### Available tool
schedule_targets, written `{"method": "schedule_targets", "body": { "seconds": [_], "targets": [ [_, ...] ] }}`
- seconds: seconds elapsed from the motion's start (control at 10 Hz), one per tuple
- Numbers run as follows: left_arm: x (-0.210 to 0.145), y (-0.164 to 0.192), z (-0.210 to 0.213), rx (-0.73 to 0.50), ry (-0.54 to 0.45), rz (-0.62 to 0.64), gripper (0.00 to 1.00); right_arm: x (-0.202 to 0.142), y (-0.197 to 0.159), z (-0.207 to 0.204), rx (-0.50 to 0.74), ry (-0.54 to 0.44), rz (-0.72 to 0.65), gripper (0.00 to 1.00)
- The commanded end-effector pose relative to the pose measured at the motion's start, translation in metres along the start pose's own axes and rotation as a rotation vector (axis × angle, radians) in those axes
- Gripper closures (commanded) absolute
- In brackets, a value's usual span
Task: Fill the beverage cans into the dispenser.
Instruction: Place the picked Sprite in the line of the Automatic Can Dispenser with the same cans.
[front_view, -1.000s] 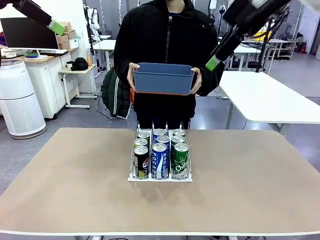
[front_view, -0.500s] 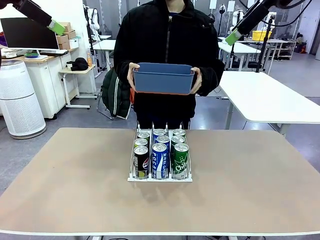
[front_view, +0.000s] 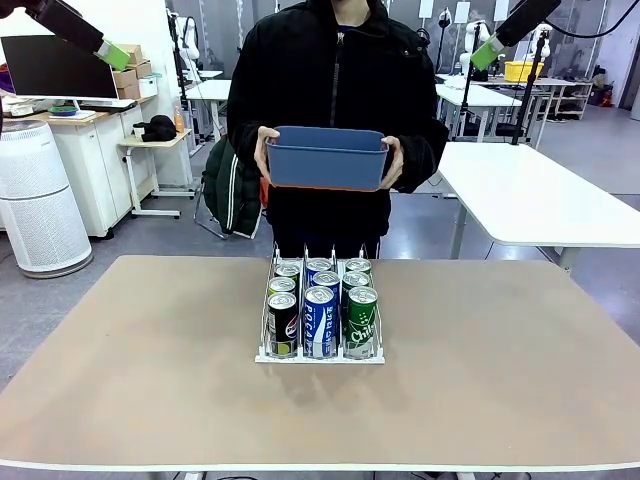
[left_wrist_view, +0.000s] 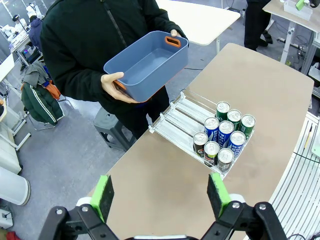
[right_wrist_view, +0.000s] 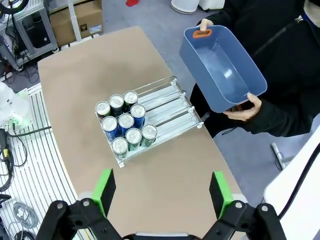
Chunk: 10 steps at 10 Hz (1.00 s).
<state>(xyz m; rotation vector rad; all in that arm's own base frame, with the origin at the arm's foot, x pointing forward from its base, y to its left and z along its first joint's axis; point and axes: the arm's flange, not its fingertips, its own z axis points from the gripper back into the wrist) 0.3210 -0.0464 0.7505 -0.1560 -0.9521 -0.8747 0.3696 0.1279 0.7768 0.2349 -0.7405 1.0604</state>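
Note:
The white wire dispenser (front_view: 268, 352) stands mid-table and holds several beverage cans in three lanes: black-and-green cans (front_view: 283, 322) on the left, blue cans (front_view: 320, 320) in the middle, green cans (front_view: 361, 322) on the right. My left gripper (front_view: 110, 52) hangs high at the upper left. From above, this left gripper (left_wrist_view: 161, 196) is open and empty to the left of the dispenser (left_wrist_view: 172, 117) and its cans (left_wrist_view: 223, 135). My right gripper (front_view: 487, 50) is raised at the upper right. The right gripper (right_wrist_view: 162, 192) is also open and empty, high to the right of the cans (right_wrist_view: 125, 125).
A person at the far side of the table holds an empty blue plastic bin (front_view: 327, 157) in both hands at chest height. The tan tabletop (front_view: 500, 380) has bare room on both sides of the rack. A second white table (front_view: 540, 195) stands at the back right.
My right arm has lifted up and to the right, from beside the person's elbow to the top corner. The left arm, person, bin and cans have not moved.

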Motion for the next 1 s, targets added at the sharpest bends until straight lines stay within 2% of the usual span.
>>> {"method": "schedule_targets", "body": {
  "seconds": [0.0,0.9],
  "targets": [
    [-0.0008,0.0004,-0.0015,0.003,0.005,0.006,0.00,0.0017,0.0049,-0.0026,0.009,0.001,0.012,0.00],
    [-0.0008,0.0004,-0.0015,0.003,0.005,0.006,0.00,0.0017,0.0049,-0.0026,0.009,0.001,0.012,0.00]
  ]
}}
